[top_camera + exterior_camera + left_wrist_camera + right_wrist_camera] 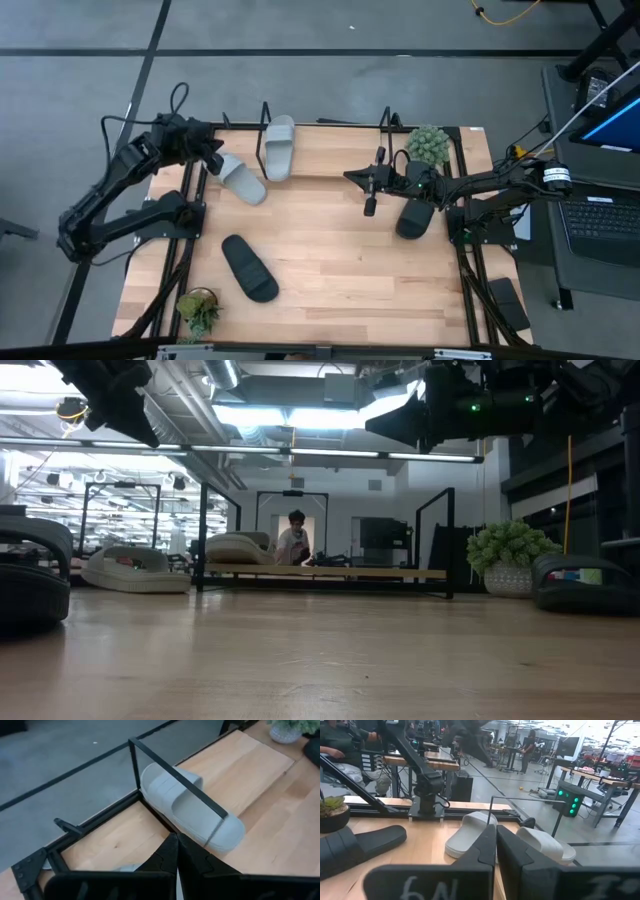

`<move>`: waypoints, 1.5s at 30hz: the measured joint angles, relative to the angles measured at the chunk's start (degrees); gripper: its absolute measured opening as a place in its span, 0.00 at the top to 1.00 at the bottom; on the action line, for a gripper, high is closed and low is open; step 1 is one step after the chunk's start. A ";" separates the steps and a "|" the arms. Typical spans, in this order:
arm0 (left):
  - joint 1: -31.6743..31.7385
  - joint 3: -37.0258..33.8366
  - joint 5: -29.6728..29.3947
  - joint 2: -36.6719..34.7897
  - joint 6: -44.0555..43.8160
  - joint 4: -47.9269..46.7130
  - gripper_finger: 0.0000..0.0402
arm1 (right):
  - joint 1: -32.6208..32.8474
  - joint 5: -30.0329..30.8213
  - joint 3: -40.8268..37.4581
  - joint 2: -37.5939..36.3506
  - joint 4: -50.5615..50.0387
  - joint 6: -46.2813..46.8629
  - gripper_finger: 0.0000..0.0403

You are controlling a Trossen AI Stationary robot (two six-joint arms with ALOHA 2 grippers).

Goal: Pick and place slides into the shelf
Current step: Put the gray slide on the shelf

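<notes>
Four slides on the table, two light grey and two black, each with one wide strap.

Grey slide in the shelf (280,146): lies in the shelf's left end, long axis running from the table's back edge toward the centre, pale and rounded, strap across the middle. In the left wrist view a thin black bar of the shelf (176,774) crosses over it.

Second grey slide (241,178): on the wood just left of the shelf, angled, near the left gripper (212,160).

Black slide, front (249,267): lying diagonally on the bare table toward the front left, well apart from both arms, near a small potted plant (199,308) at the front left corner.

Black slide, right (415,219): on the table right of centre, below the right arm, matte black, near a second potted plant (428,145) at the back right.

Left gripper: above the table's back left corner, beside the angled grey slide; fingers pressed together, holding nothing.

Right gripper (371,190): over the table right of centre, in front of the shelf's right end; fingers together, empty.
</notes>
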 joint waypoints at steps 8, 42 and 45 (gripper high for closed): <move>14.84 2.28 11.78 8.19 5.85 0.87 1.00 | 0.00 -0.01 0.05 0.00 -0.21 0.19 0.96; 15.70 -1.81 11.28 20.77 4.69 -2.23 1.00 | 0.00 0.00 0.06 0.00 -0.92 -1.29 0.96; 13.72 -1.81 6.87 20.77 3.96 -5.00 1.00 | 0.00 0.00 0.07 0.00 -0.94 -1.29 0.96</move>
